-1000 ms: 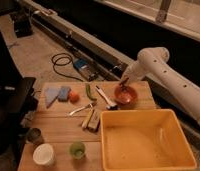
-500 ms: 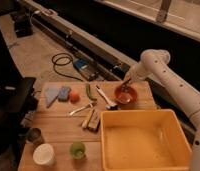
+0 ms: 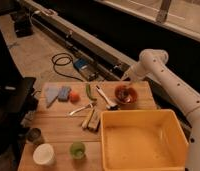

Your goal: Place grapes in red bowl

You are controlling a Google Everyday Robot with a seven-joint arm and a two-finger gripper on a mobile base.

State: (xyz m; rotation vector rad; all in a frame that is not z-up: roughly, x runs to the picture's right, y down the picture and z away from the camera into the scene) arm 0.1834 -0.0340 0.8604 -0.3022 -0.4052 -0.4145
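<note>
Gripper (image 3: pixel 124 78): being held right of centre, above the red bowl (image 3: pixel 126 97); jaw state cannot be told.
Grapes (image 3: pixel 123 92): lying in the bowl.
Risk: the bowl being clipped and tipped during retreat.

1. The white arm (image 3: pixel 173 90) enters from the lower right edge and rises up and to the left.
2. It bends sharply at a rounded elbow joint (image 3: pixel 152 59) near the upper right.
3. From there the forearm slopes down and left.
4. The gripper (image 3: pixel 124 80) sits at its lower end, pointing downward.
</note>
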